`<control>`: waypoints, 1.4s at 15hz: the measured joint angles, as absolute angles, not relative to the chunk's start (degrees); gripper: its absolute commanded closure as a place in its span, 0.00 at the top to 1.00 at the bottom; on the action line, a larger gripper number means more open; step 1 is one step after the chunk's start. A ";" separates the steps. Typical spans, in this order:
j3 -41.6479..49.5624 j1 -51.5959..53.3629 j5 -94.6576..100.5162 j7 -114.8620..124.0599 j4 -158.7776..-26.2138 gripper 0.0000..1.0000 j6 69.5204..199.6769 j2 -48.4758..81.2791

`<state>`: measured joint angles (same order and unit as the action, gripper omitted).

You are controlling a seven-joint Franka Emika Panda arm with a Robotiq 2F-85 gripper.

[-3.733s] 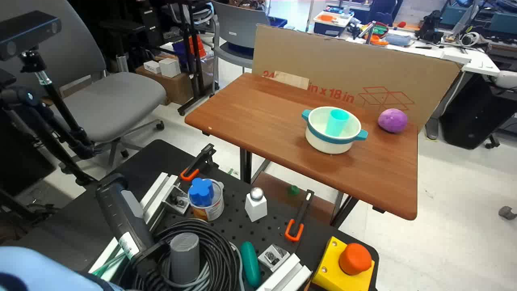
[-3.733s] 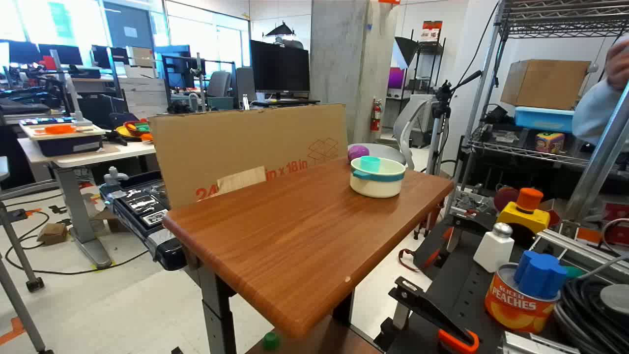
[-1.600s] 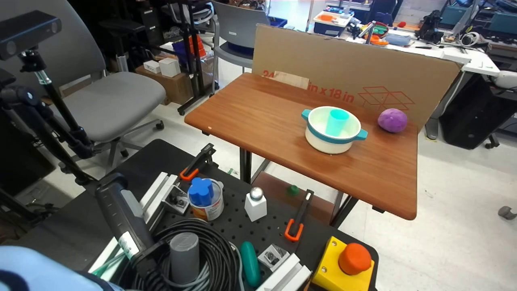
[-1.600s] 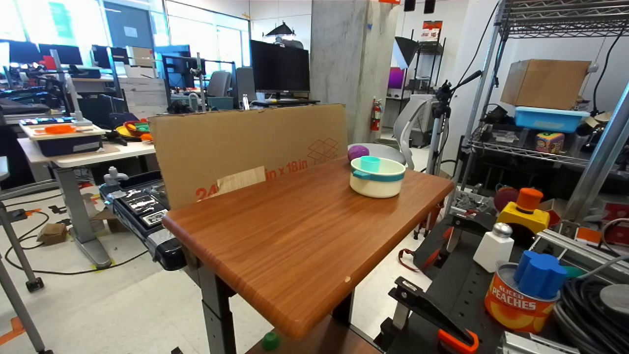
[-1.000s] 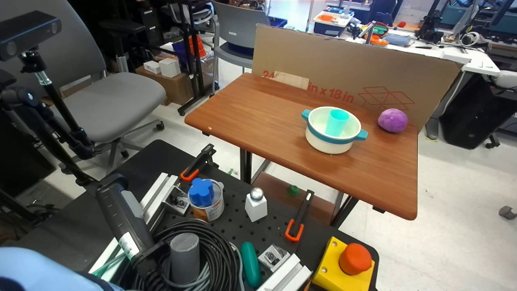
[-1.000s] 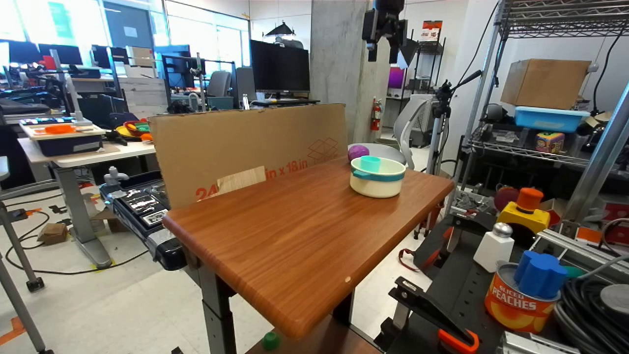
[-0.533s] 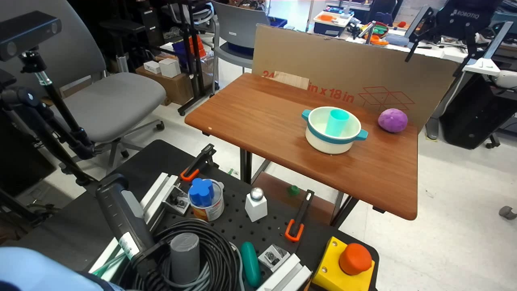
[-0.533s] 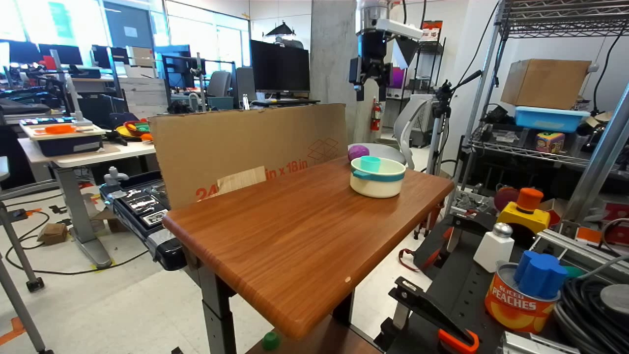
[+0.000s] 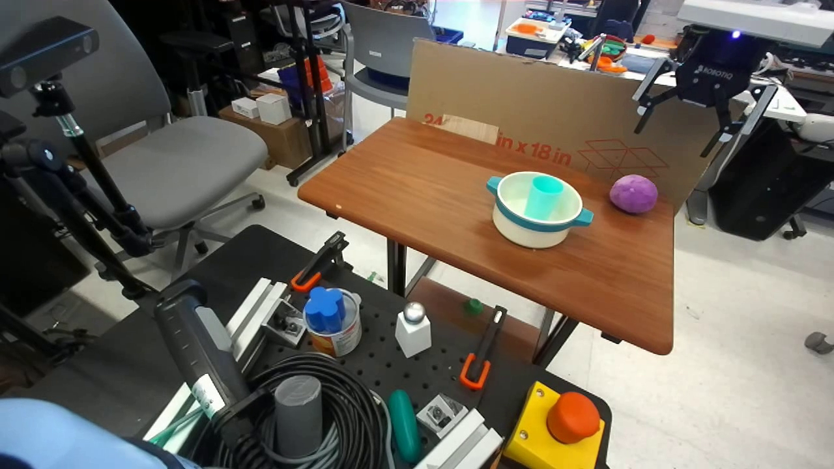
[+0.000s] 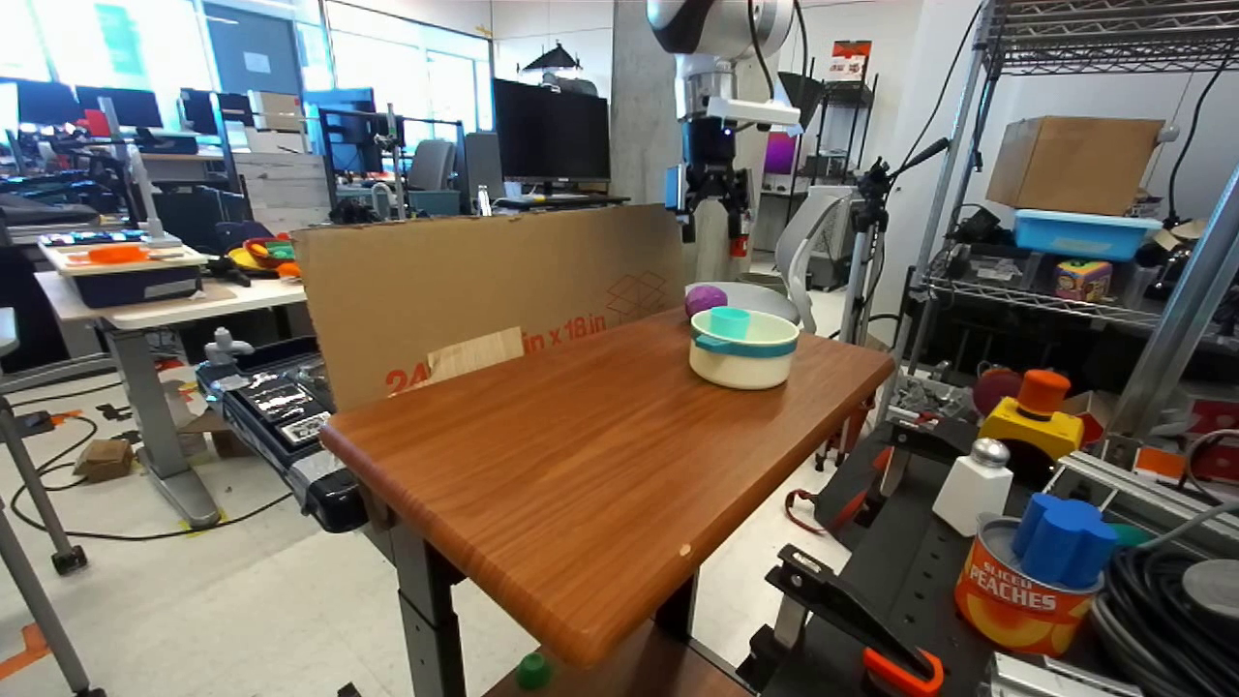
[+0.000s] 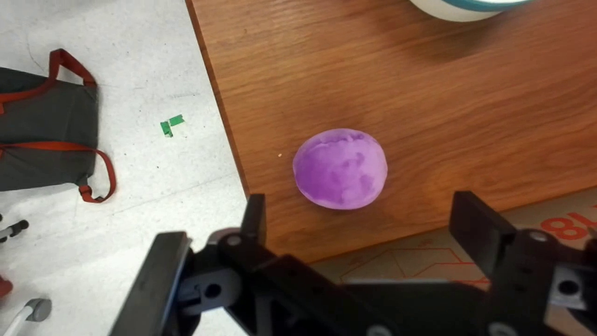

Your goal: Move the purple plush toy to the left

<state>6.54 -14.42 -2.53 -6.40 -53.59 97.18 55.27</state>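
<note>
"ROBOTIQ" on the gripper; near it, cardboard — "24", probably, "in x 18 in"; farther off, a can — "SLICED PEACHES".

In an exterior view, the round purple plush toy is partly hidden behind the turquoise cylindrical cup and the white bowl with a teal band. In the wrist view, the top edge crops the bowl to a curved sliver, the bottom edge cuts off the blurred black gripper, and the left edge a dark grey bag with red straps. A pale speck beside the toy is too small to identify.
</note>
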 measured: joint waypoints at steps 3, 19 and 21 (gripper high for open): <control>6.55 -14.42 -2.39 -4.61 -49.27 1.00 95.87 59.37; 7.88 -13.50 2.62 2.74 -36.49 0.21 90.91 72.28; 7.88 -13.24 2.76 2.72 -35.58 0.17 90.90 72.19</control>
